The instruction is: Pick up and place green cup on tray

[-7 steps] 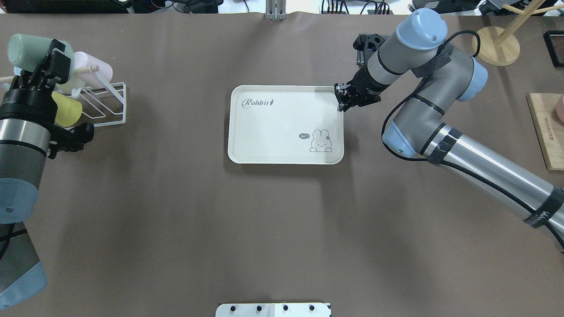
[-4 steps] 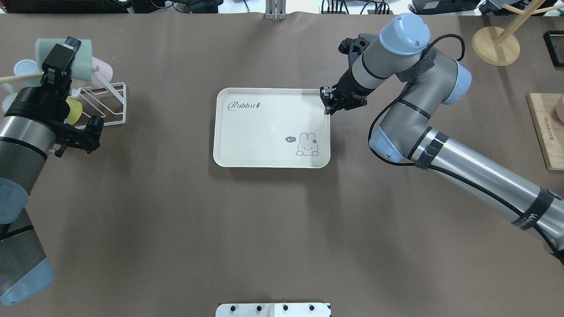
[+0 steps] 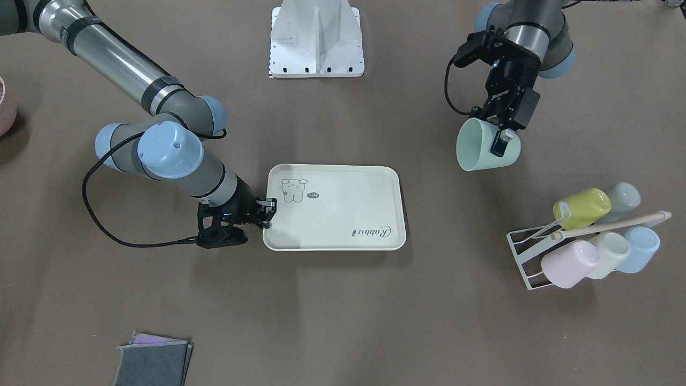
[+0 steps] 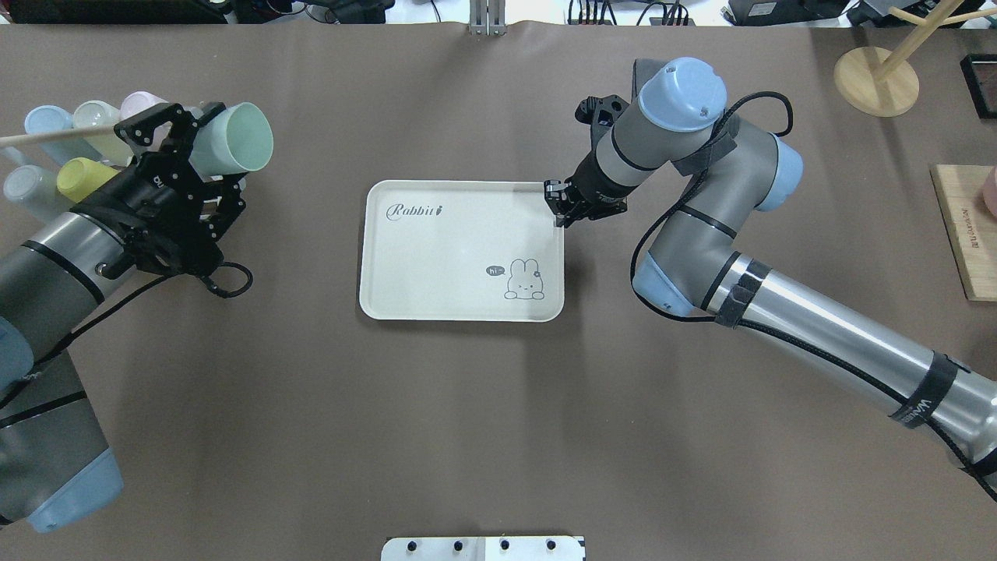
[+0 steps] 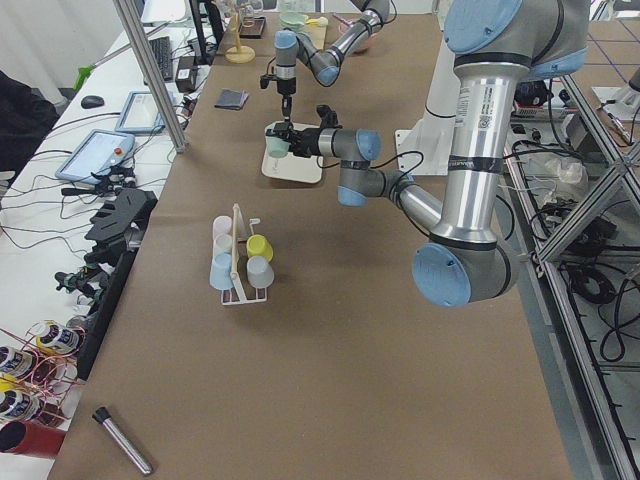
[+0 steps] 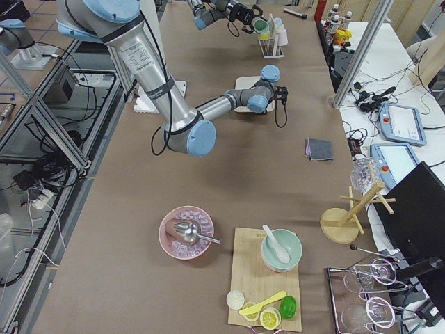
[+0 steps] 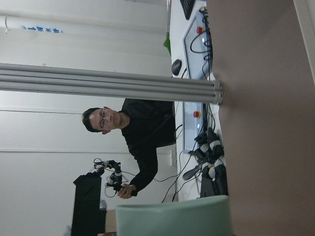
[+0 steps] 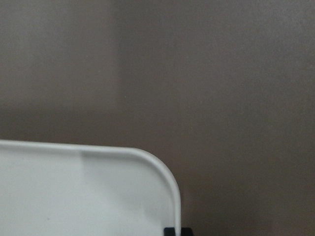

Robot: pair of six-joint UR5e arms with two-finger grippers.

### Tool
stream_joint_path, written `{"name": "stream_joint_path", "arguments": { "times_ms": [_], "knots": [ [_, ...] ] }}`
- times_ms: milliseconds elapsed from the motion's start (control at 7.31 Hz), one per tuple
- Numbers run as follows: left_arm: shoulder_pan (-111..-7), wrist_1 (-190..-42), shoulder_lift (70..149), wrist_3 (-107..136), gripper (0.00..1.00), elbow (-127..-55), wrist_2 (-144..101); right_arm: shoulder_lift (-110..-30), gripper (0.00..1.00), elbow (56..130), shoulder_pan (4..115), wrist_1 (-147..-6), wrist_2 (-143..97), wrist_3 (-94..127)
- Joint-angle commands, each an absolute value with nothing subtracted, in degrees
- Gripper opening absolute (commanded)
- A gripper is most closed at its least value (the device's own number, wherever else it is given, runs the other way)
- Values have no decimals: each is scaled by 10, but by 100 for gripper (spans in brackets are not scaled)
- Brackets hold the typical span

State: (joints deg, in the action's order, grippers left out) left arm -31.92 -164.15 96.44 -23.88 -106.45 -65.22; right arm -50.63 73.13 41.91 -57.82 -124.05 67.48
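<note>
The green cup (image 4: 234,139) is a mint tumbler held on its side in the air, off the rack, to the left of the tray; it also shows in the front view (image 3: 485,147) and at the bottom of the left wrist view (image 7: 172,216). My left gripper (image 4: 204,152) is shut on its body. The cream tray (image 4: 452,249) with "Rabbit" script is held just above the table's middle. My right gripper (image 4: 557,204) is shut on the tray's right edge, near the far corner, seen in the top view. The right wrist view shows that tray corner (image 8: 98,187).
A white wire rack (image 3: 528,252) with yellow-green, pale, pink and blue cups (image 3: 584,212) stands at my far left. Grey cloths (image 3: 153,362) lie across the table. A wooden stand (image 4: 876,78) and a wooden board (image 4: 966,226) sit at the right.
My left gripper has carried the green cup off the rack and turned it rightward, toward the tray. My right gripper has carried the tray leftward.
</note>
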Motion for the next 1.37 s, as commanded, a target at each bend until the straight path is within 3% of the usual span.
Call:
{"name": "stream_joint_path", "arguments": {
  "times_ms": [0,547,684,821,1232],
  "knots": [
    [-310,-1742,990,-47,14,-995,-772,-523,0,746,405,-577,-1231,677],
    [-290,-1856,1110,138,14,-845,-809,-530,0,747,404,-577,-1230,673],
    [-288,-1922,1136,168,14,-758,-811,-531,1,747,404,-577,-1230,672],
    [-288,-1950,1157,176,14,-709,-823,-532,19,747,405,-577,-1230,673],
    [-296,-1930,1204,242,14,-692,-848,-532,62,747,407,-578,-1230,678]
  ]
}}
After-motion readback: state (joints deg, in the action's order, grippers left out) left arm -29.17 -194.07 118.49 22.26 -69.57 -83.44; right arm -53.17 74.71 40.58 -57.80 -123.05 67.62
